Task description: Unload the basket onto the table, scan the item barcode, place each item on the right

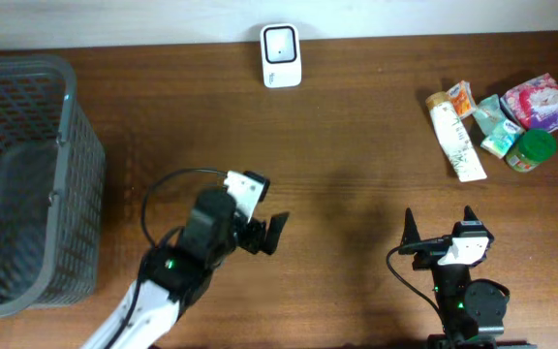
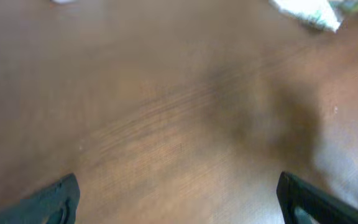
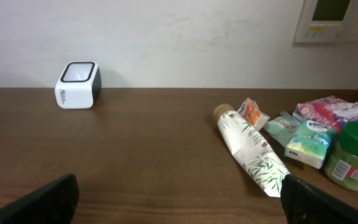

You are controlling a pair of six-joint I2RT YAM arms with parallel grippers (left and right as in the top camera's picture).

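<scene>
- The overhead view alone shows the grey mesh basket [image 1: 74,184] at the left edge of the frame; neither wrist view takes it in.
- It also shows both arms along the lower edge. The left claw [image 1: 277,235] is at lower centre-left and the right claw [image 1: 439,221] at lower right, both over bare table [image 1: 356,145].
- The left claw's fingers stand wide apart with nothing between them. The left wrist view is blurred and shows only wood grain, plus a white end of the tube [image 2: 309,12] in its upper right corner.
- The right claw's fingers are likewise spread and hold nothing. Its wrist view looks level across the table to a white wall [image 3: 179,37], with a pale panel [image 3: 331,18] at upper right that the overhead does not show.
- The white scanner [image 1: 281,55] stands at the top centre of the overhead frame, at the table's far edge. In the right wrist view its dark window faces up.
- The items to scan lie bunched at the upper right of the overhead frame, well apart from both claws and the scanner.
- The bunch holds the tube, an orange sachet [image 1: 461,97], a tissue pack [image 1: 500,141], a pink packet [image 1: 542,101] and a green-lidded jar [image 1: 533,149].
- In the right wrist view the tube carries a green leaf print, and the tissue pack bears blue lettering that looks like Kleenex. Other labels are too small to read.
</scene>
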